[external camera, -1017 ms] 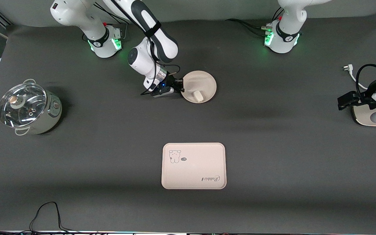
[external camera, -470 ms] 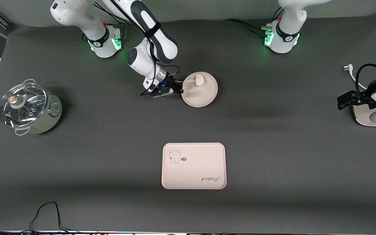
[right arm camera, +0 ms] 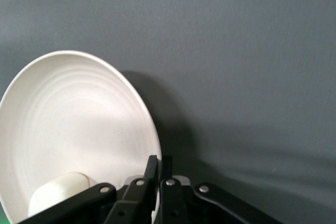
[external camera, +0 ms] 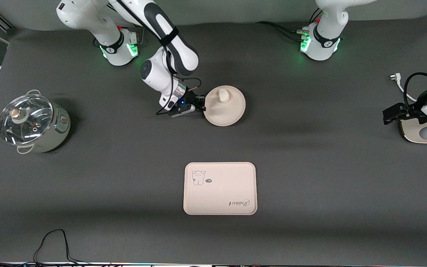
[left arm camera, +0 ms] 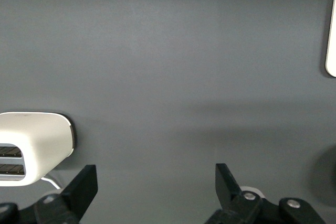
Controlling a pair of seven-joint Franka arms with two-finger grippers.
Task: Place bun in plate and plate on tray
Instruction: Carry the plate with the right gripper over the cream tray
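The round cream plate (external camera: 228,111) is held tilted above the table, toward the robots' bases. My right gripper (external camera: 203,107) is shut on its rim. The off-white bun (external camera: 223,95) lies in the plate near its edge closest to the bases. In the right wrist view the plate (right arm camera: 68,129) fills one side, with the bun (right arm camera: 58,190) low in it and the gripper (right arm camera: 160,169) pinching the rim. The rectangular tray (external camera: 219,188) with the animal print lies nearer to the front camera. My left gripper (external camera: 387,114) waits open at the left arm's end of the table; it also shows in its wrist view (left arm camera: 156,187).
A glass-lidded pot (external camera: 32,122) stands at the right arm's end of the table. A white toaster (external camera: 424,133) sits under the left arm, seen also in the left wrist view (left arm camera: 31,145). A black cable (external camera: 54,241) lies at the table's front edge.
The plate has been lifted and tilted by my right gripper and shifted slightly toward the front camera. The bun slid across the plate to the edge closest to the bases. The left arm has not moved.
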